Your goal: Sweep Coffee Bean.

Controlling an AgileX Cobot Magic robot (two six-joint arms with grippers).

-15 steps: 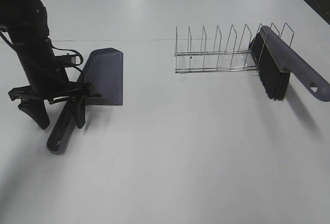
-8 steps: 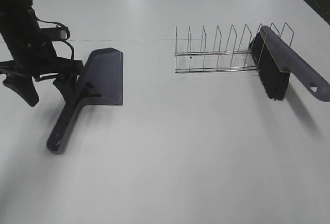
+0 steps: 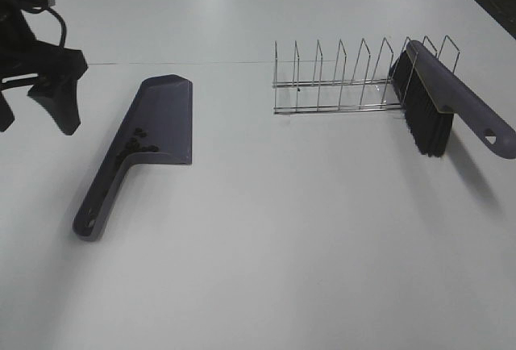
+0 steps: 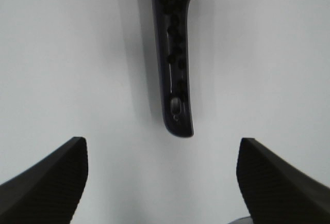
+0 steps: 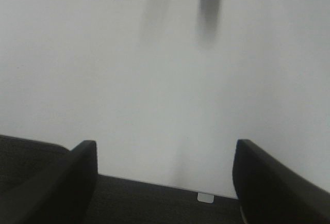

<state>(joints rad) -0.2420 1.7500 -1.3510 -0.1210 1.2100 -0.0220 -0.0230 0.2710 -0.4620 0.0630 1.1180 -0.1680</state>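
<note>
Purple plastic, long-handled and flat on your white bench (image 3: 266, 237), the dustpan (image 3: 165, 116) lies at the left of the overhead view with its handle toward the near edge. The small dark oval coffee beans (image 3: 137, 144) sit clustered inside the pan where the tray narrows into the handle; your left wrist camera shows more of them strung along the handle channel (image 4: 175, 43), though the dark blur there makes single beans hard to count. Your left claw (image 3: 36, 112) hangs above the bench beside the pan, clear of it, with its two black fingers (image 4: 49, 177) spread wide and nothing between them. Your right claw (image 5: 165, 177) is likewise spread apart and holds nothing, over bare bench near its edge. At the right of the overhead view, the purple hand brush with black bristles (image 3: 439, 104) leans against the end of the silver wire rack (image 3: 347, 84), well apart from the dustpan.
</note>
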